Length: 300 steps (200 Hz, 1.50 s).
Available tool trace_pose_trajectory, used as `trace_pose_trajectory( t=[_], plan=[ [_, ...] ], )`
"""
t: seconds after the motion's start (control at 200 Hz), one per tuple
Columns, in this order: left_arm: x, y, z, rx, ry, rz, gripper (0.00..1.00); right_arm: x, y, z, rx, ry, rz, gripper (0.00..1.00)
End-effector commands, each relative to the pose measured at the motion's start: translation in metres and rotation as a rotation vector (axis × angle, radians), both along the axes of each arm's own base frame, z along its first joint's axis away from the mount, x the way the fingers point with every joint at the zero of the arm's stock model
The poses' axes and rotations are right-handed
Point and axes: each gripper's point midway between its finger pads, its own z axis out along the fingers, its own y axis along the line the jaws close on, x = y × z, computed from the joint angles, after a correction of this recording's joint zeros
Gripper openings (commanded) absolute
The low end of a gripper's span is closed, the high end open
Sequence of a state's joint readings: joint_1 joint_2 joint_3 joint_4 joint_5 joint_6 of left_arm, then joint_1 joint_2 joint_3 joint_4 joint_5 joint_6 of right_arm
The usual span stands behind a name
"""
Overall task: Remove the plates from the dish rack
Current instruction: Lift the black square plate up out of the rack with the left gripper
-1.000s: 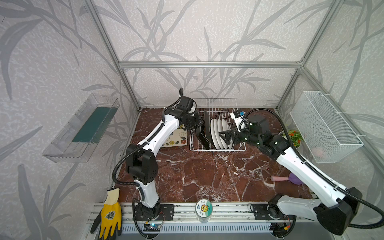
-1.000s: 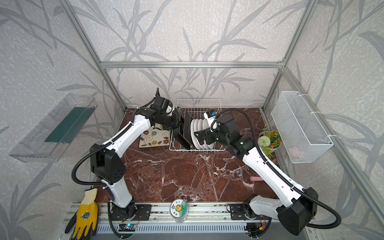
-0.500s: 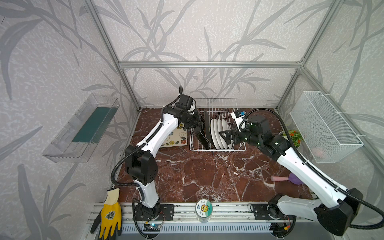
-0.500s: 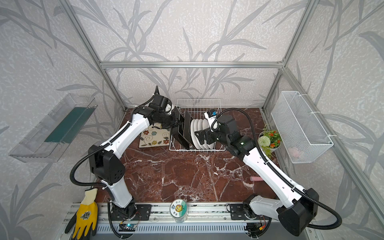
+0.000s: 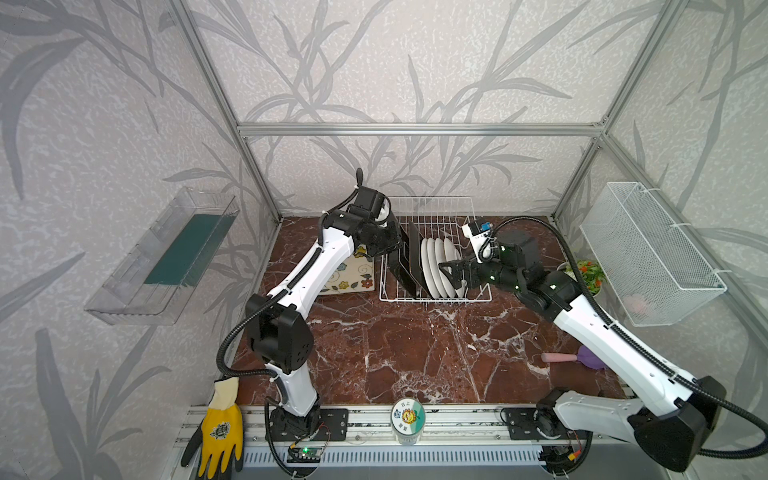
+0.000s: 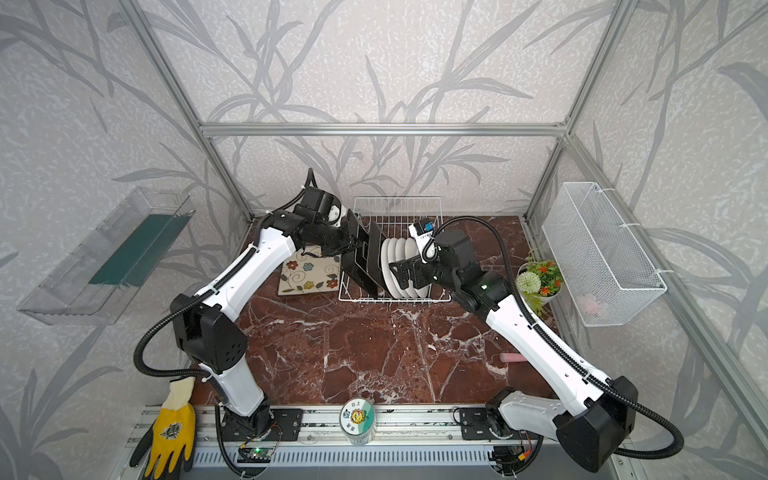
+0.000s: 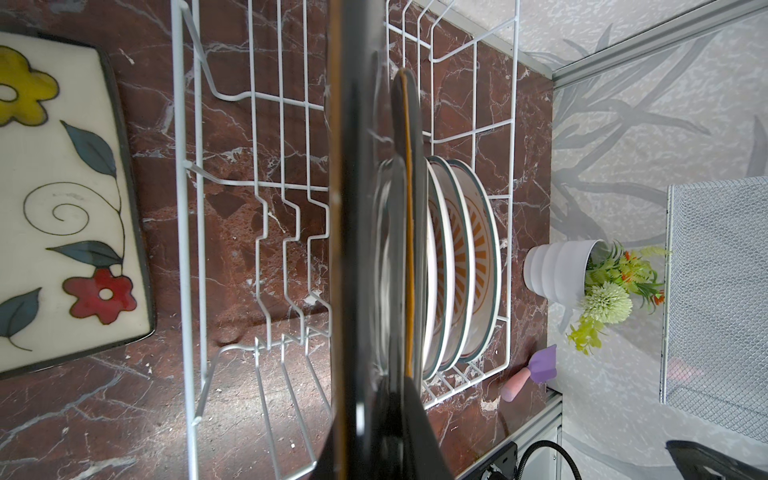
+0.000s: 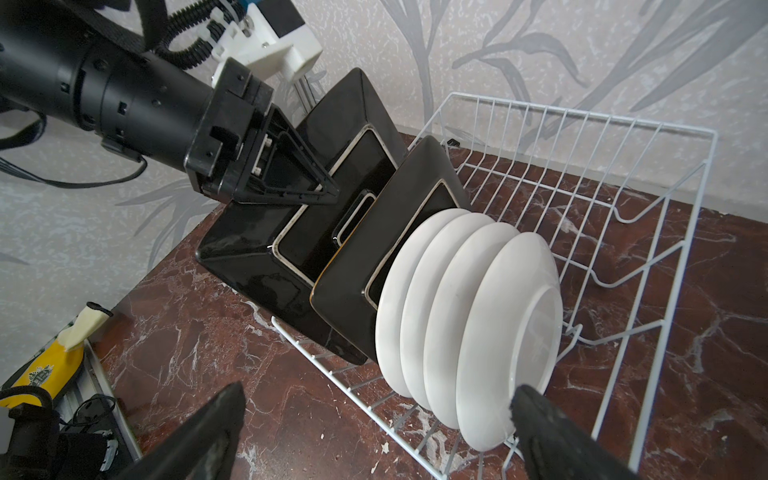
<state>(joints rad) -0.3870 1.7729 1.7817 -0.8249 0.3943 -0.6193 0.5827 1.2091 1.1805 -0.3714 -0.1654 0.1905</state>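
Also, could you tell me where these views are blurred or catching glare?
Left wrist view: the black plate is a blurred dark band near the lens; the dish rack beyond is sharp. Right wrist view: the right claw is soft, the plate's glossy back reflects light. Both top views: sharp, evenly lit.

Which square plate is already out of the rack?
The flowered plate lying face up on the table beside the dish rack; the other two square plates stand on edge inside it.

Left arm stretches forward, its pincer (image 5: 397, 249) pinched tight on the upper edge of a black square plate (image 8: 249, 266). Right arm reaches in opposite it, pincer (image 5: 448, 275) level, jaws spread wide.
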Motion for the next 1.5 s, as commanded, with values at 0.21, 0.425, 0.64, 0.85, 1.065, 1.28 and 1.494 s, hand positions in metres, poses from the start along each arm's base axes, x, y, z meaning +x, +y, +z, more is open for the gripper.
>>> trace_pose_trajectory(
  t=[0.21, 0.425, 0.64, 0.85, 1.065, 1.28, 1.494],
  plan=[
    [0.006, 0.014, 0.091, -0.016, -0.265, 0.022, 0.00, 0.001, 0.004, 0.009, 0.020, -0.021, 0.010, 0.99],
    [0.008, 0.022, 0.097, 0.026, -0.313, 0.033, 0.00, 0.002, 0.004, 0.010, 0.016, -0.026, 0.007, 0.99],
    [0.004, 0.026, 0.112, 0.044, -0.375, 0.016, 0.00, 0.002, 0.006, 0.010, 0.021, -0.023, 0.012, 0.99],
    [0.002, 0.031, 0.135, 0.065, -0.477, 0.008, 0.00, 0.002, 0.005, 0.012, 0.023, -0.028, 0.009, 0.99],
    [-0.006, 0.030, 0.149, 0.106, -0.585, -0.078, 0.00, 0.002, 0.005, 0.016, 0.027, -0.029, 0.008, 0.99],
    [-0.007, 0.027, 0.148, 0.146, -0.641, -0.119, 0.00, 0.005, 0.005, 0.014, 0.021, -0.009, -0.008, 0.99],
    [-0.013, 0.034, 0.157, 0.218, -0.725, -0.142, 0.00, 0.010, 0.001, 0.010, 0.008, 0.056, -0.055, 0.99]
  ],
)
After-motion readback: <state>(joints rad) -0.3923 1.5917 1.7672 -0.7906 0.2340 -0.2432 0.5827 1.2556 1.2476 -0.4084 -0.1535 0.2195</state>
